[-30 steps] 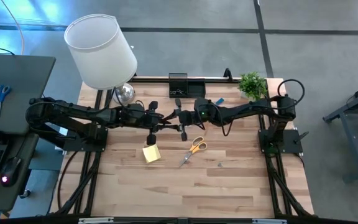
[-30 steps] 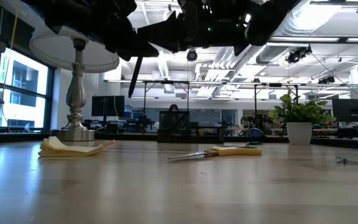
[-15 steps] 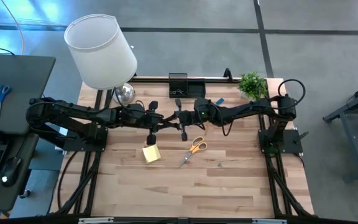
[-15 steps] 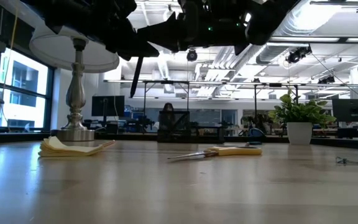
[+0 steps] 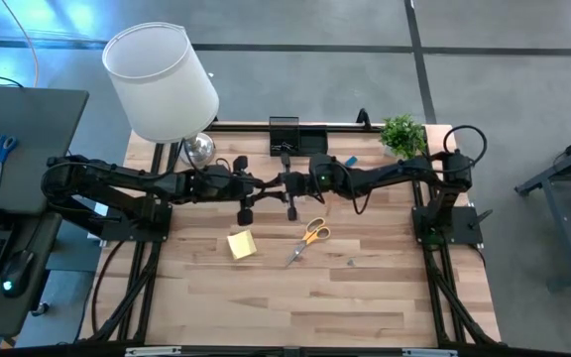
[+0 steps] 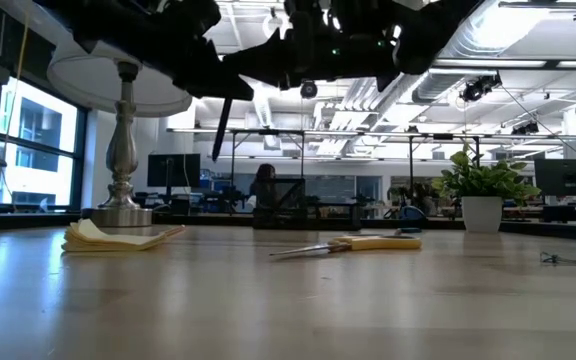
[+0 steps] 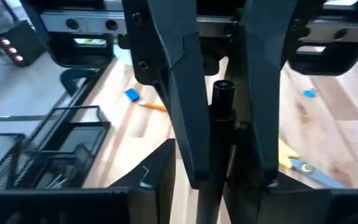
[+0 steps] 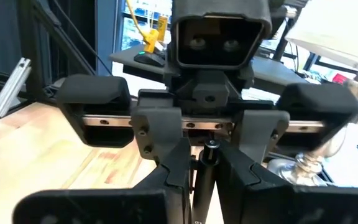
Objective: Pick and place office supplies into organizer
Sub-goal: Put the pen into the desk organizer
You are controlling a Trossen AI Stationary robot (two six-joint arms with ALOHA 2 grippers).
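Note:
A black pen (image 6: pixel 222 128) hangs high over the middle of the table, where my two grippers meet tip to tip. My right gripper (image 5: pixel 283 184) reaches in from the right and is shut on the pen (image 7: pixel 221 118). My left gripper (image 5: pixel 265 185) comes from the left. It is open, with a finger on either side of the pen (image 8: pixel 207 168) and a narrow gap. On the table lie orange-handled scissors (image 5: pixel 311 236), a yellow sticky-note pad (image 5: pixel 241 245), a blue eraser (image 5: pixel 349 161) and an orange pencil (image 7: pixel 151 106). The black organizer (image 5: pixel 295 134) stands at the far edge. My right gripper pinches the pen's upper part (image 7: pixel 220 146), just below its top end, between its two fingers. The fingers come level from the table's right and lie across the pen. The pen hangs below them, slightly tilted, well clear of the table.
A lamp with a white shade (image 5: pixel 162 84) stands at the far left corner and a small green plant (image 5: pixel 402 134) at the far right. A small clip (image 6: pixel 558 259) lies near the right. The near half of the table is bare wood (image 5: pixel 305 307).
Both arms have stayed in place over the table's middle. The hanging pen has shifted a little toward the right in the low view.

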